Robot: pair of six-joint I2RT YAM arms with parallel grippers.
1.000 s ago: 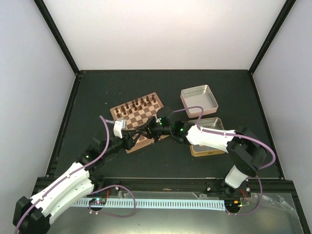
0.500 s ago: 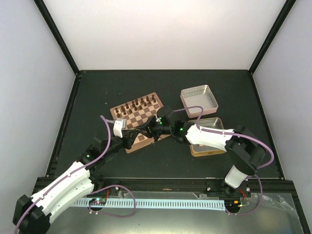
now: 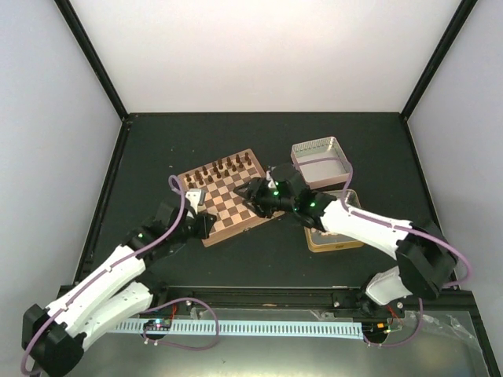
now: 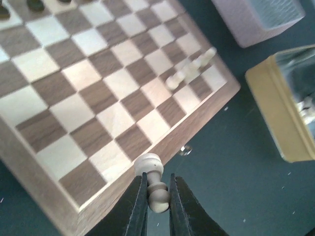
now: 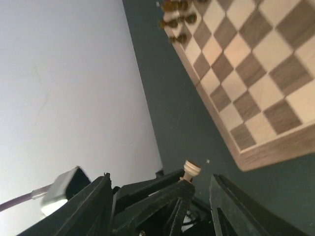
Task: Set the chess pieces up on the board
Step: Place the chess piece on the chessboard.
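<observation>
A dark matte table (image 3: 369,141) inside plain white walls carries everything. 1 second ago my 2 pincers met tip to tip over the near edge of the square wooden chessboard with tan and brown squares (image 4: 98,98). My right one was clamped then and my left one stood apart. Now that is reversed. My left pincer (image 4: 157,184) is pressed together on a small pale cream pawn (image 4: 149,164), gripping its head end, with the wide base sticking out past the fingertips at the board's near edge. My right pincer (image 5: 161,183) has its fingers spread wide with nothing held between them, and it has drawn back toward the board's right corner.

I judge that the pawn has passed from right to left, so my left arm can now set it on a near square of the board.

A few other pale cream pieces (image 4: 191,71) are on the squares by the right corner, too blurred to count or to tell whether they are standing or lying. The dark brown pieces (image 3: 224,169) line the far rows. The gold rectangular tin (image 4: 275,113) is cut off by the wrist view's edge and its contents are a pale smear. From above, my arms cover parts of the board's left and right sides and part of the tin, and the pawn cannot be made out there
</observation>
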